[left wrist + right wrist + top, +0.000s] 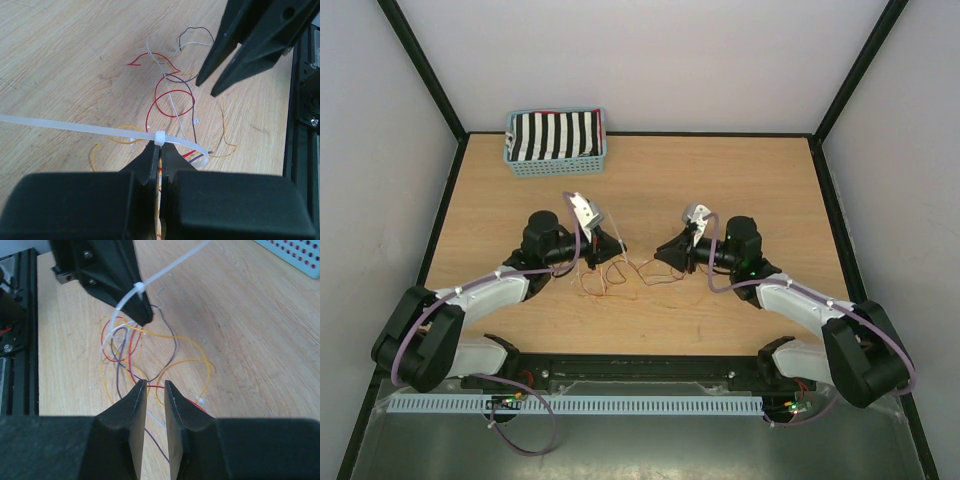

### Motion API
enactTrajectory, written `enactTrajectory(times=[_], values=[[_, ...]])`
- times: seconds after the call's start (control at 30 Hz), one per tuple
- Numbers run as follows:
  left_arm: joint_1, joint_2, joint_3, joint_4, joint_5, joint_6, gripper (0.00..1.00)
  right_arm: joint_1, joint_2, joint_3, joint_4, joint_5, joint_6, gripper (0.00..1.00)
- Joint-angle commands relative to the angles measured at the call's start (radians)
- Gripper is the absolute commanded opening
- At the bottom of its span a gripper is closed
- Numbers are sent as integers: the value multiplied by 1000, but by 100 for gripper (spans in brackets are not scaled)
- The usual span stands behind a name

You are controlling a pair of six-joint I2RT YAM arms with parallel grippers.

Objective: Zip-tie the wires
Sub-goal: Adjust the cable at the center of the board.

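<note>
Thin wires (170,95) — red, orange, purple, white — lie tangled beneath looped zip tie (160,137).

A light-blue basket (558,167) is set at the far edge of the wooden table (750,180), near its left corner; a black-and-white striped cloth (555,135) is laid inside it.
</note>
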State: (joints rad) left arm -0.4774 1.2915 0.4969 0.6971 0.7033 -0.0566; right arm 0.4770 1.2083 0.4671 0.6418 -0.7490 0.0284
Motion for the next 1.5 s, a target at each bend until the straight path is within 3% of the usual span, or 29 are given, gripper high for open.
enactTrajectory(times=[0.0,0.33,0.8,1.47], values=[[-2,-24,47,-21,13,-4,0,41,4,-26,76,-54,-43,30],[-2,-23,57,-35,10,-18,0,83,31,-45,83,-42,-77,30],[-8,-18,77,-69,-6,-28,0,207,23,-49,58,118,-172,33],[-18,-12,94,-102,-17,-26,0,271,88,-15,55,187,-203,28]])
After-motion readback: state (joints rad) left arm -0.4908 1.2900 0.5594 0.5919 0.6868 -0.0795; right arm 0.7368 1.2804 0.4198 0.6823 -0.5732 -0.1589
